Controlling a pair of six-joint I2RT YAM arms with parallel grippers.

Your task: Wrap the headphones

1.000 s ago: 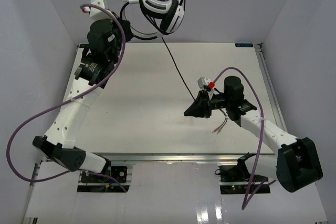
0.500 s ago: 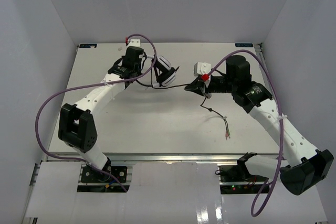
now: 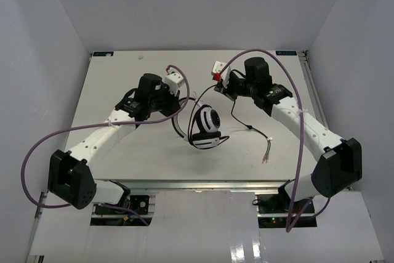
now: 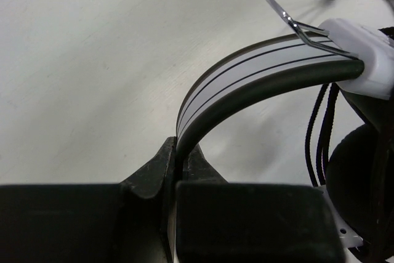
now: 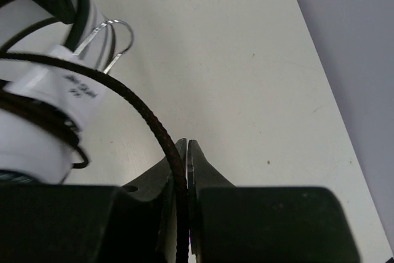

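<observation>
The headphones [image 3: 207, 125] are in the middle of the table, ear cups stacked; I cannot tell whether they rest on it. My left gripper [image 3: 180, 110] is shut on their white headband [image 4: 246, 69], which arcs up from the jaws [image 4: 178, 152] to a black ear cup [image 4: 363, 177]. My right gripper [image 3: 223, 89] is shut on the thin dark cord [image 5: 144, 112], just behind the headphones; in its wrist view the closed gripper [image 5: 186, 147] pinches the cord, with the headset's white slider [image 5: 58, 97] at left. The cord runs on over the table to frayed coloured wires [image 3: 266, 154].
The white table [image 3: 123, 158] is walled in by grey panels on three sides. Purple cables [image 3: 37, 152] loop from both arms. A metal rail [image 3: 311, 90] runs along the table's right edge.
My left arm has brought the headphones down from high at the back to the table's middle. My right gripper has moved back along the cord, whose slack now lies on the table.
</observation>
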